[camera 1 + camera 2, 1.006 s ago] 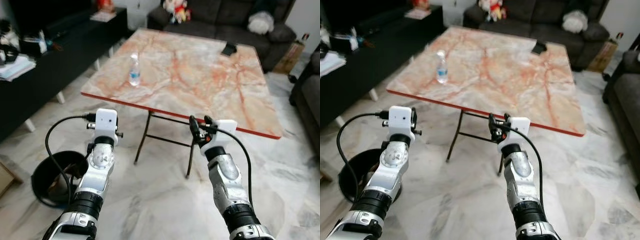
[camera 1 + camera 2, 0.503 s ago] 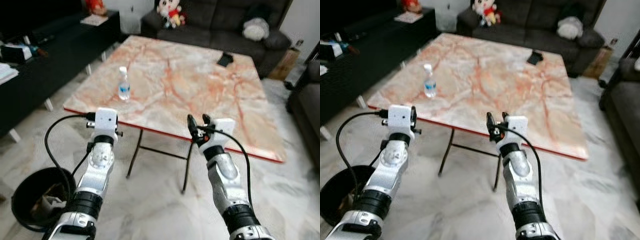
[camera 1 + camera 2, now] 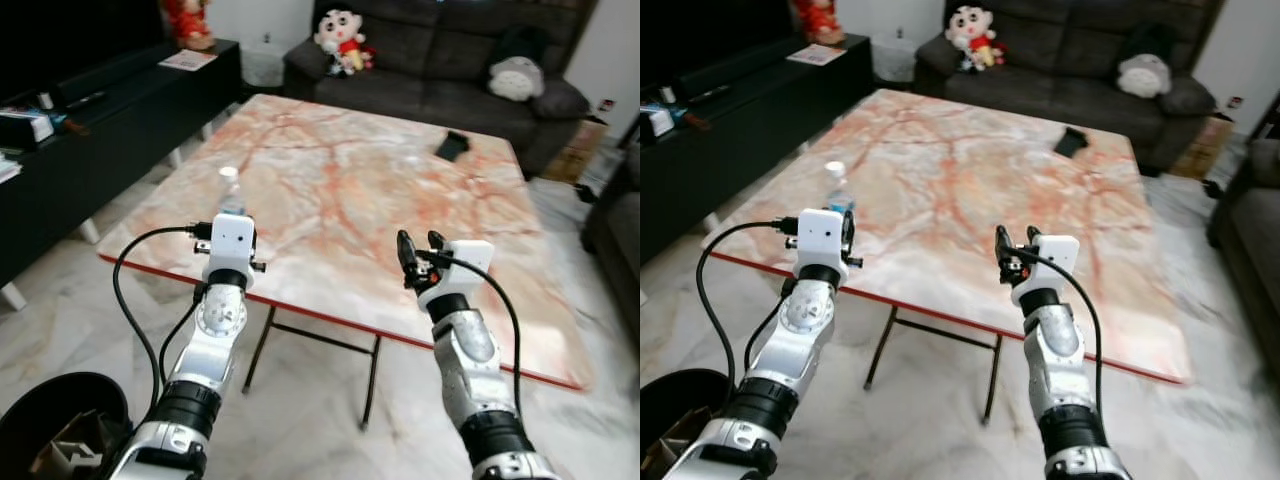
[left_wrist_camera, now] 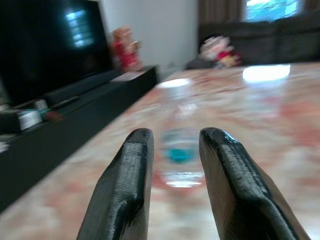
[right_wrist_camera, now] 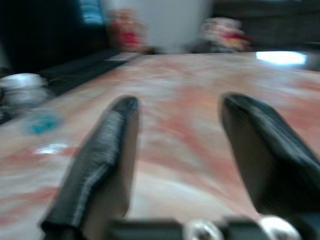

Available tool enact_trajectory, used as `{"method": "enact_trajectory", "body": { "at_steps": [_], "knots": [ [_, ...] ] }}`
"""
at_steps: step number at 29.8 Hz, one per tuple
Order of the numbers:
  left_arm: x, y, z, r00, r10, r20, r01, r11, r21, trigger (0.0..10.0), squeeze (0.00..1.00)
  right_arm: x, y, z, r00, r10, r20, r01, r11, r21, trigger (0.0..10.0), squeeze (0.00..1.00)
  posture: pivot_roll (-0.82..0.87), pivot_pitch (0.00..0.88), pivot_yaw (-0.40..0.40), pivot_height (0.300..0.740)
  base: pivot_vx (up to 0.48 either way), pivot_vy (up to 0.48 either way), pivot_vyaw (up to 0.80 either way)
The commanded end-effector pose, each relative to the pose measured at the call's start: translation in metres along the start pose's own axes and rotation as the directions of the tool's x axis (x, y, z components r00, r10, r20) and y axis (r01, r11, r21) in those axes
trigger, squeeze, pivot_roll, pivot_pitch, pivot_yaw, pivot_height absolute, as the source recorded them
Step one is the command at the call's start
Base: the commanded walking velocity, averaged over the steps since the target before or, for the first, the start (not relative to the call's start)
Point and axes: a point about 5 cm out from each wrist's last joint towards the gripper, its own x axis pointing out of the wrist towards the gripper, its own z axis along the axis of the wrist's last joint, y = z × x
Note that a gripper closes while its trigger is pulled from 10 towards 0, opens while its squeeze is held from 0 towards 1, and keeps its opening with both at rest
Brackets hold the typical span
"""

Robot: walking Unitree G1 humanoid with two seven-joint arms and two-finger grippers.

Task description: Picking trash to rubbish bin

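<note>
From my head camera, I hold both arms out over the near edge of the marble table [image 3: 400, 190]. My left gripper [image 3: 845, 235] hangs just short of the water bottle [image 3: 231, 188], which stands upright near the table's left edge, close to the near left corner. My right gripper [image 3: 421, 258] hovers above the near edge toward the middle, fingers parted with nothing between them. A dark flat object [image 3: 453, 146] lies near the far right corner. Down on the floor at my left sits the black rubbish bin [image 3: 40, 415], with some scraps inside. A dark sofa [image 3: 440, 60] with soft toys stands beyond the far edge.

Along my left wrist, my two black fingers [image 4: 125, 185] are spread apart, and the blurred bottle [image 4: 181, 150] with its blue label stands on the table beyond them, framed in the gap, untouched.

Along my right wrist, the fingers [image 5: 100, 160] are wide open over bare marble; the picture is blurred.
</note>
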Motion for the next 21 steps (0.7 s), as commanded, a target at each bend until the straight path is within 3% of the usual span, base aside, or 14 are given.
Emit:
{"method": "enact_trajectory", "body": {
  "at_steps": [1,4,6,16,21],
  "knots": [
    [0.001,-0.012,0.007,0.999,-0.026,0.023,0.027,1.0,-0.017,10.0,0.0,-0.002,-0.012,0.006,0.999,-0.031,0.02,0.032,0.999,-0.024,10.0,0.0,0.11,0.0,-0.102,0.74,0.48,0.0,0.59],
    [0.001,-0.012,0.007,0.999,-0.026,0.024,0.026,1.0,-0.017,10.0,0.0,-0.002,-0.012,0.005,0.999,-0.032,0.019,0.032,0.999,-0.02,10.0,0.0,0.11,0.0,-0.102,0.74,0.48,0.0,0.8],
    [0.001,-0.012,0.008,0.999,-0.025,0.025,0.025,1.0,-0.017,10.0,0.0,-0.002,-0.013,0.004,0.999,-0.046,0.02,0.045,0.999,0.014,10.0,0.0,0.11,0.0,-0.102,0.74,0.48,0.0,0.0],
    [0.001,-0.011,0.009,0.999,-0.019,0.032,0.02,1.0,-0.018,10.0,0.0,-0.003,-0.013,0.005,0.999,-0.042,0.018,0.042,0.999,0.003,10.0,0.0,0.11,0.0,-0.104,0.74,0.48,0.0,0.0],
    [0.0,-0.016,0.023,0.991,-0.05,0.126,0.052,0.999,-0.009,10.0,0.0,-0.003,-0.014,0.005,0.999,-0.046,0.022,0.046,0.999,0.011,10.0,0.0,0.11,0.0,-0.107,0.74,0.172,0.0,0.0]
  ]
}}
